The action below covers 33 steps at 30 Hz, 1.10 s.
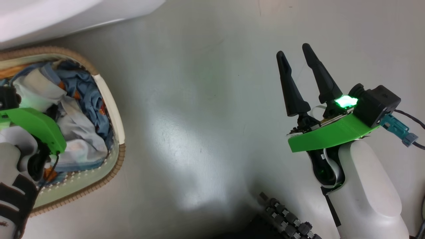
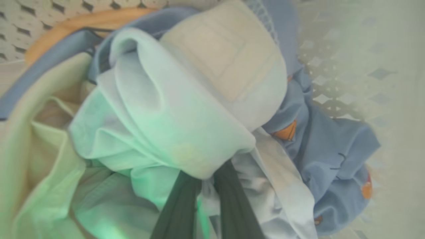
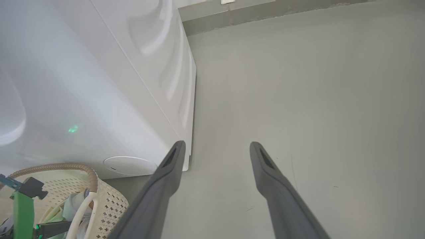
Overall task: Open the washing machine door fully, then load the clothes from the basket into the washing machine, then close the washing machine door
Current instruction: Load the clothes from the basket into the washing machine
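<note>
The left fingers are drawn close together deep among the clothes, pinching a fold of white fabric between them. The bundle lies inside the basket, which stands on the floor just beside the white washing machine. The right fingers are spread wide and hold nothing, hovering over the floor well apart from the basket.

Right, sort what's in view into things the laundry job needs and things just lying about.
Job: the clothes, the basket holding them, the washing machine, the left gripper shut on the clothes, the right gripper open and empty.
Just there: the grey floor, the skirting strip along the wall.
</note>
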{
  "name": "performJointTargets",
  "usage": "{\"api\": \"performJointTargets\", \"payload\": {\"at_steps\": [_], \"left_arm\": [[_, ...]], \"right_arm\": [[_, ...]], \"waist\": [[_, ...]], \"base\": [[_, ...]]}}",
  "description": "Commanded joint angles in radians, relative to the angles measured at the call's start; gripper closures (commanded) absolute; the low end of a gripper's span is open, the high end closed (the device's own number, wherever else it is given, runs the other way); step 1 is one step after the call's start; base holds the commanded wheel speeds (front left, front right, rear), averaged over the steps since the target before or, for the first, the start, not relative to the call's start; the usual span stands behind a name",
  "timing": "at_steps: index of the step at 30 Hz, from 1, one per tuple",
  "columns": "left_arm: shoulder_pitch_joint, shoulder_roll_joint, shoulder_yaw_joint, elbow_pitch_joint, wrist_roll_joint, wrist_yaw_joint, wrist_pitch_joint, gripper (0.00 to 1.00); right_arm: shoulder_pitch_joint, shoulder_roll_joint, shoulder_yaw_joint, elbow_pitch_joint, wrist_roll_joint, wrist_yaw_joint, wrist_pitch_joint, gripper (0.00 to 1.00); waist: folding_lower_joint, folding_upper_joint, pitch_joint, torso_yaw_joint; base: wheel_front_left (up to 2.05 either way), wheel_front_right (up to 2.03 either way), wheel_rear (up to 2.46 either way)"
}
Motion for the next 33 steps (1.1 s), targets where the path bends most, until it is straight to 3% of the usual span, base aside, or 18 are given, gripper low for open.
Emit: {"api": "performJointTargets", "payload": {"at_steps": [1,14,23,29,33], "left_arm": [[0.011,0.038,0.012,-0.004,-0.002,-0.002,-0.015,1.00],[0.154,0.056,-0.129,-0.108,-0.066,-0.002,-0.159,1.00],[0.231,0.060,-0.167,-0.165,-0.118,-0.002,-0.236,1.00],[0.274,0.058,-0.152,-0.193,-0.126,-0.002,-0.246,1.00],[0.310,0.056,-0.076,-0.240,-0.093,-0.002,-0.247,1.00]], "right_arm": [[0.028,0.004,0.015,-0.021,0.006,0.003,-0.005,0.00],[0.043,0.004,-0.001,0.007,0.019,0.003,-0.005,0.00],[0.084,0.005,-0.027,0.036,-0.020,0.003,-0.005,0.00],[0.104,0.005,-0.036,0.050,-0.037,0.003,-0.005,0.00],[0.130,0.005,-0.044,0.062,-0.049,0.003,-0.005,0.00]], "waist": [[0.0000,0.0000,-0.013,0.008],[0.0000,0.0000,-0.205,0.054],[0.0000,0.0000,-0.342,0.109],[0.0000,0.0000,-0.419,0.131],[0.0000,0.0000,-0.475,0.150]], "base": [[0.00,0.00,0.00],[0.00,0.00,0.00],[0.00,0.00,0.00],[0.00,0.00,0.00],[0.00,0.00,0.00]]}}
